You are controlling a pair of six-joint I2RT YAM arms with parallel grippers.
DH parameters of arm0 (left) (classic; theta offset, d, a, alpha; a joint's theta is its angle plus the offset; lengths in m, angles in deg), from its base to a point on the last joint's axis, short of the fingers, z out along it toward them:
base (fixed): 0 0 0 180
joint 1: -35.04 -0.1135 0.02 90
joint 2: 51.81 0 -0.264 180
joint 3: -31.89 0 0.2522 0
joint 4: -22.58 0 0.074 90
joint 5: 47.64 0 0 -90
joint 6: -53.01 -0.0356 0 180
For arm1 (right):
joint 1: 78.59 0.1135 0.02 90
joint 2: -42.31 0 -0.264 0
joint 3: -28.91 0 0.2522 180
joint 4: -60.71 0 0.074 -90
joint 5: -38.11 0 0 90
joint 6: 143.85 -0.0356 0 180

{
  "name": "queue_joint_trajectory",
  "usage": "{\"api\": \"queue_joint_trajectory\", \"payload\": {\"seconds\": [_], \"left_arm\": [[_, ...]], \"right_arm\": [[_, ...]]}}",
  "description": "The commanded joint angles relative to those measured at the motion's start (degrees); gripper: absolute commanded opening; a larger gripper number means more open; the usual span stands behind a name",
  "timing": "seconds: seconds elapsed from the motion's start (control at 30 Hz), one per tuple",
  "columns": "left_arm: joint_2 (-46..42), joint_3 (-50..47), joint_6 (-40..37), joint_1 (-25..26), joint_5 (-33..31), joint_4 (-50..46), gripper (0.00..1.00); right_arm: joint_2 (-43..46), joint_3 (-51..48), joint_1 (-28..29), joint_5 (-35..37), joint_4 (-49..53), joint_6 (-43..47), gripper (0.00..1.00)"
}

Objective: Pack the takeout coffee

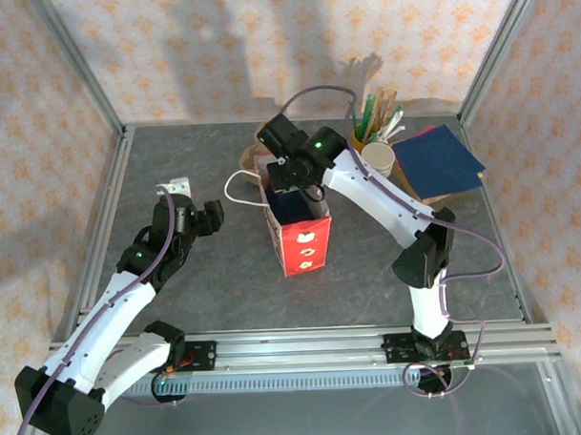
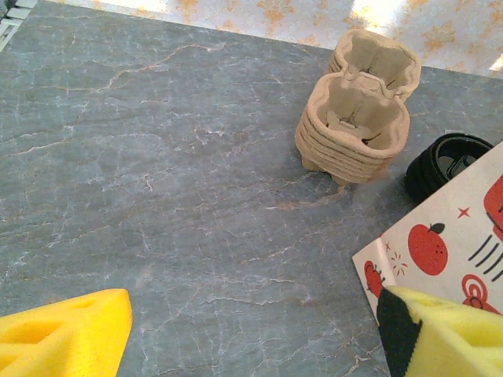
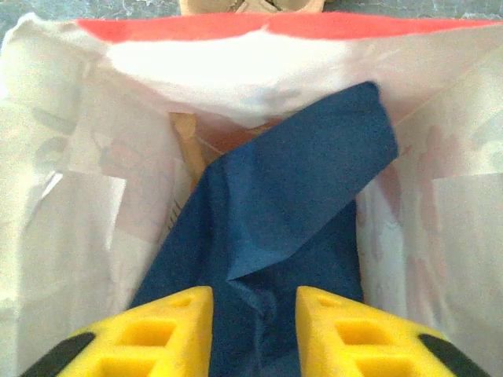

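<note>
Yellow fingers [image 3: 157,330] of the right hand [image 3: 253,297] are sitting at the bottom of the right wrist frame. They are parted just a little, with nothing pinched between them. Just past them, a blue napkin [image 3: 283,196] is lying crumpled inside the white bag [image 3: 71,204], reaching up toward the upper right. From above, this hand is hanging over the bag's open top in the middle of the frame.

I am guessing the takeout coffee is sitting low in the bag under the napkin, but I cannot tell.

The left hand [image 2: 251,302] is hovering wide open over the table [image 2: 157,157], holding nothing. Brown cup trays [image 2: 354,126] and black lids [image 2: 440,161] are sitting at the upper right of its frame.

It looks like the napkin is going into the bag. Next, the right hand is going to need a straight lift up, without snagging the napkin or tipping the bag.
</note>
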Motion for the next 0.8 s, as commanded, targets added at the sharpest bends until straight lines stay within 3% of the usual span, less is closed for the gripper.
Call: {"api": "queue_joint_trajectory", "payload": {"seconds": [0.0, 0.33, 0.5, 0.67, 0.77], "left_arm": [[0.19, 0.14, 0.13, -0.44, -0.83, -0.66, 0.84], [0.18, 0.19, 0.20, -0.44, -0.89, -0.59, 0.83], [-0.32, 0.09, 0.35, -0.44, -1.05, -0.67, 0.84], [-1.30, -0.02, 0.39, -0.44, -1.32, -0.24, 0.83], [-1.48, -0.10, 0.35, -0.44, -1.55, -0.32, 0.84]], "right_arm": [[2.93, 1.63, 0.37, 0.87, -0.98, -0.37, 0.36], [10.67, 2.06, 0.37, 0.34, -11.19, 1.98, 0.39], [17.15, -0.14, -1.05, 8.46, -17.83, 4.54, 0.45], [24.42, -8.44, -9.48, 14.28, -25.46, 6.25, 0.54], [26.82, -13.60, -17.67, 15.22, -28.23, 6.41, 0.57]]}}
